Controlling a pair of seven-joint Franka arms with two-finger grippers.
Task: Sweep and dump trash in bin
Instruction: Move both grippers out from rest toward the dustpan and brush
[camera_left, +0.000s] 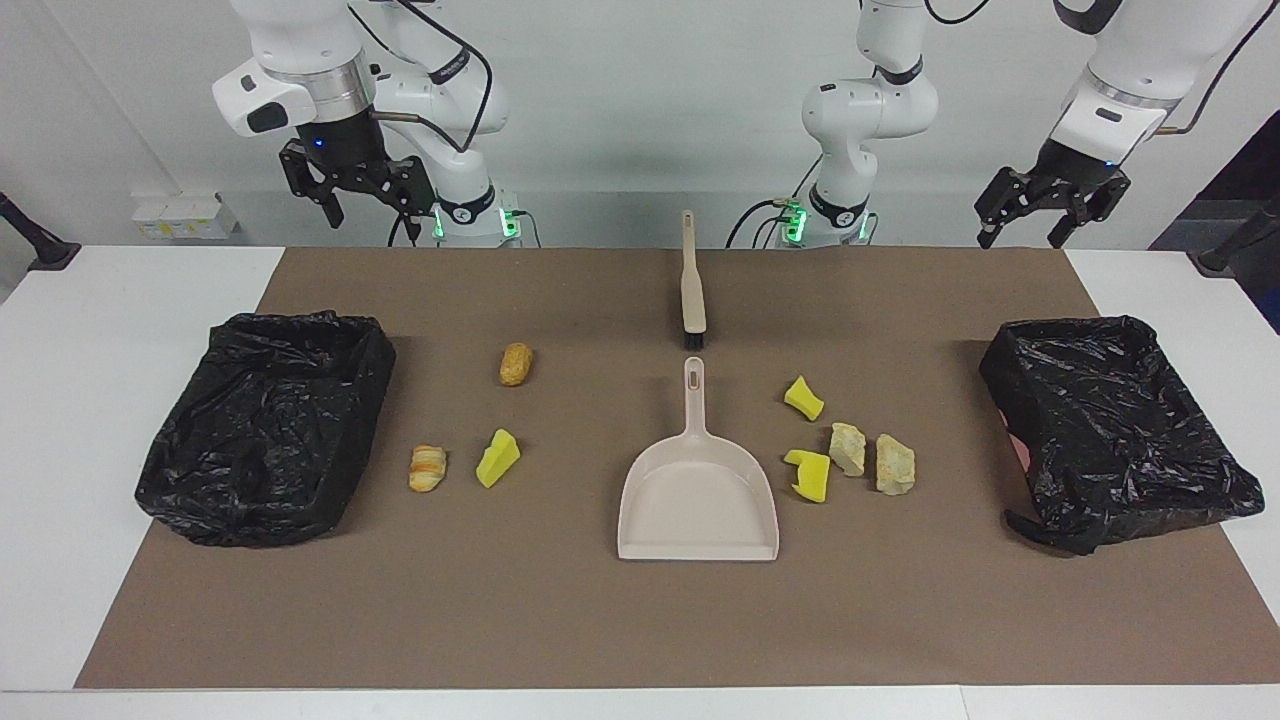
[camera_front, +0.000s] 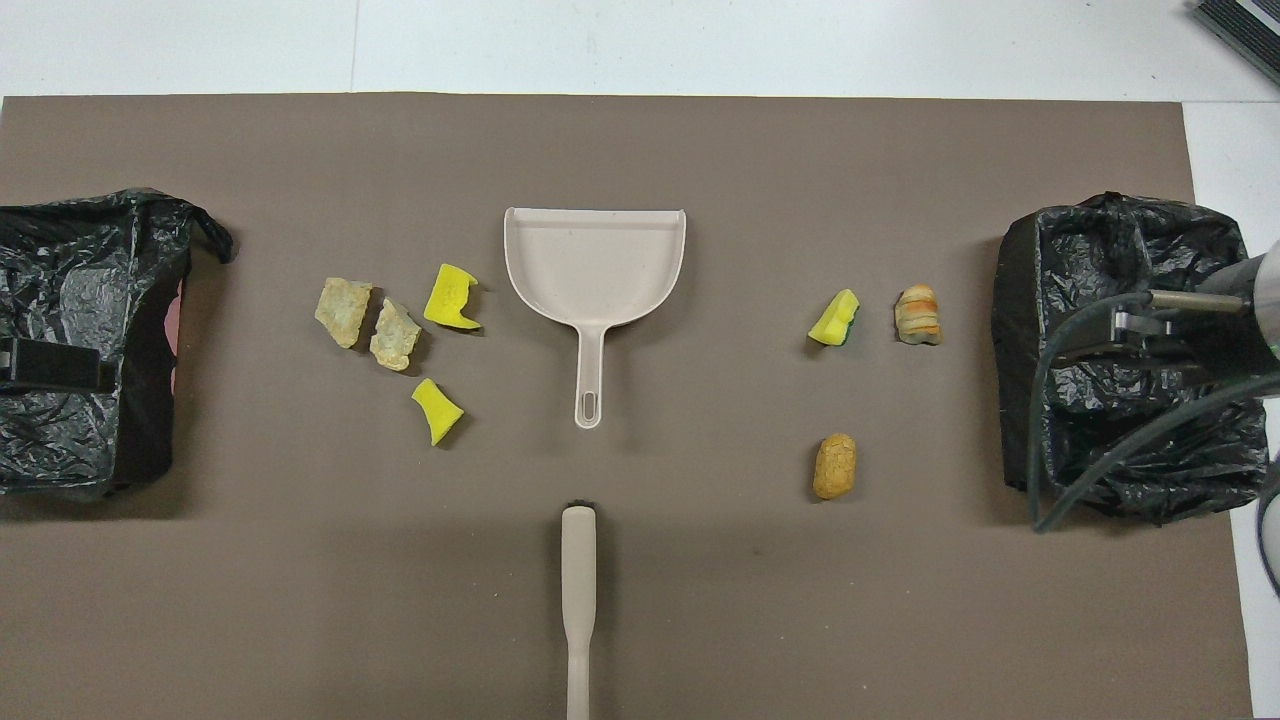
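Several trash scraps lie on the brown mat. Toward the left arm's end are two yellow sponge wedges (camera_left: 803, 397) (camera_left: 810, 474) and two beige chunks (camera_left: 847, 448) (camera_left: 894, 464). Toward the right arm's end lie a brown roll (camera_left: 516, 364), a striped roll (camera_left: 428, 468) and a green-backed sponge wedge (camera_left: 497, 458). A black-bagged bin (camera_left: 190, 470) stands at the right arm's end, another bin (camera_left: 1200, 490) at the left arm's end. My right gripper (camera_left: 368, 215) and left gripper (camera_left: 1022, 235) hang open and empty, high over the bins at their own ends.
A beige dustpan (camera_left: 698, 495) lies mid-mat, its handle pointing toward the robots. A beige hand brush (camera_left: 691, 285) lies nearer to the robots, in line with that handle, bristles toward the pan. White table (camera_left: 90, 330) shows around the mat.
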